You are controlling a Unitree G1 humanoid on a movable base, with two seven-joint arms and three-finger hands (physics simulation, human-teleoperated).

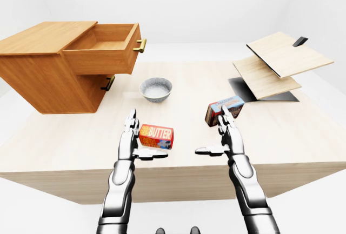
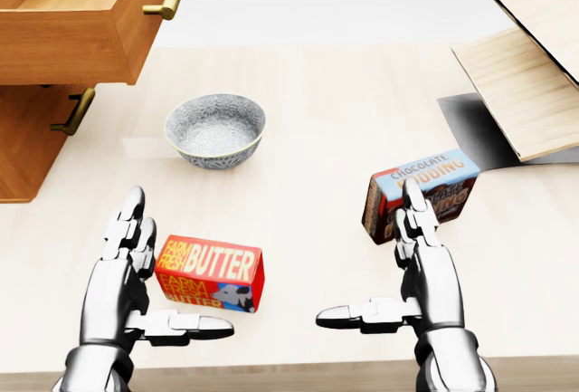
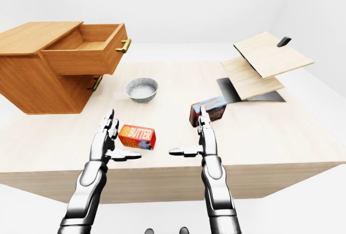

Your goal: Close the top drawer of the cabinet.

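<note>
Cabinet sits at the left end of the table, well up and left of the left hand's fingertips in the left-eye view. Top drawer pulled far out, open, brass handle on its face pointing right; nothing visible inside. Lower drawer handle shows just under it, that drawer looks nearly in.

Left hand released: fingers straight up, thumb stuck out flat to the right, holding nothing. Butter box lies just right of those fingers, above the thumb, close to the palm; contact cannot be told. Grey bowl is above the left fingertips and a bit right, well apart, upright, near the drawer's lower right corner.

Right hand also released, fingers straight, thumb out to the left, grasping nothing. Chocolate pudding box lies right at the right fingertips, which overlap its lower edge in the head view; touching or not cannot be told.

Up and right of the right fingers: two tilted wooden boards over a dark flat panel, well apart from the hand.
</note>
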